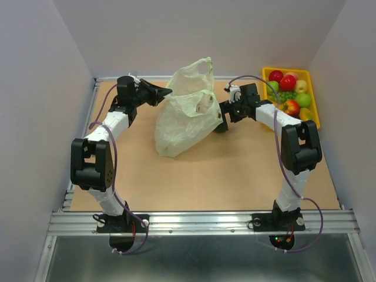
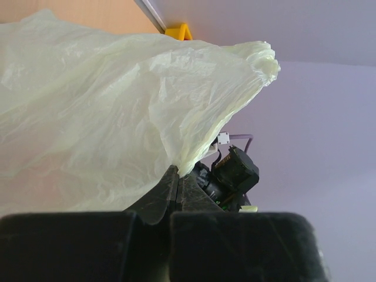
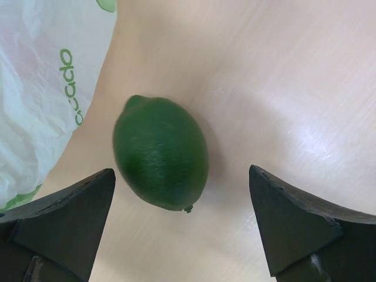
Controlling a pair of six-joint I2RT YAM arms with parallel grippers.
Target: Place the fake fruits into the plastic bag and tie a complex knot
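Note:
The pale-green plastic bag (image 1: pixel 182 111) stands crumpled in the middle of the table, its handles up. My left gripper (image 1: pixel 165 93) is shut on the bag's edge, and in the left wrist view (image 2: pixel 178 173) the film is pinched between the closed fingers. My right gripper (image 1: pixel 222 124) is open just right of the bag. In the right wrist view a dark green lime (image 3: pixel 160 153) lies on the table beside the bag (image 3: pixel 41 88), just ahead of the open gripper (image 3: pixel 182 182), untouched. More fake fruits (image 1: pixel 289 91) fill the yellow tray.
The yellow tray (image 1: pixel 314 94) sits at the back right corner with red, green and yellow fruits and grapes. Grey walls enclose the table on three sides. A metal rail (image 1: pixel 200 220) runs along the near edge.

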